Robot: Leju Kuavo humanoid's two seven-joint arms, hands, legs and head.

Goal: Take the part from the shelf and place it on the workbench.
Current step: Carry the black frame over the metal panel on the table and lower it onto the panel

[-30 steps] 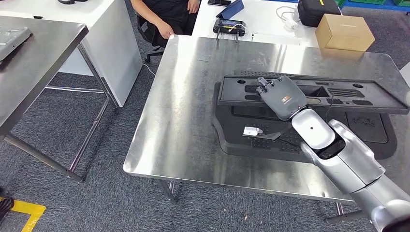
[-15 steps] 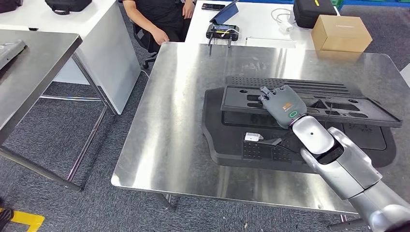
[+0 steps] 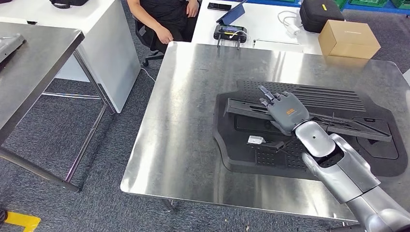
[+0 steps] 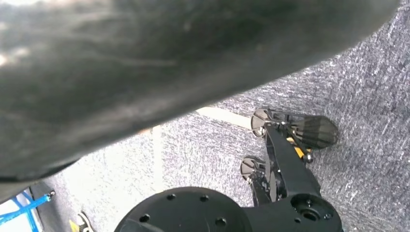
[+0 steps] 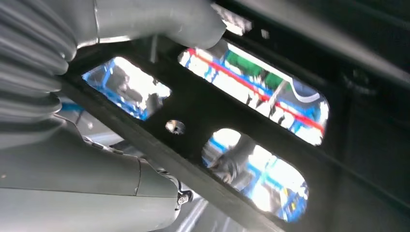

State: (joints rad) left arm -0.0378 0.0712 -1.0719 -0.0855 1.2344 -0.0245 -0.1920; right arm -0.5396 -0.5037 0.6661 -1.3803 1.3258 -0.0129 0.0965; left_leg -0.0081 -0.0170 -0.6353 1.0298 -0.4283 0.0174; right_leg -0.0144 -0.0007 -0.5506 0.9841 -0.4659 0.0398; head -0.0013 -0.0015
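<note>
A steel workbench (image 3: pixel 193 121) carries a wide black moulded panel (image 3: pixel 387 164) lying flat near its right side. Across that panel sits the part (image 3: pixel 358 126), a long black plastic strip with cut-out openings (image 5: pixel 251 82), tilted with its far edge raised. The robot's silver right arm reaches in from the lower right, and its right hand (image 3: pixel 285 110) is open against the strip near its left end, dark fingers (image 3: pixel 267 96) straight and spread. A cardboard box (image 3: pixel 349 38) sits on a white table behind. A person in black sits at the far end.
</note>
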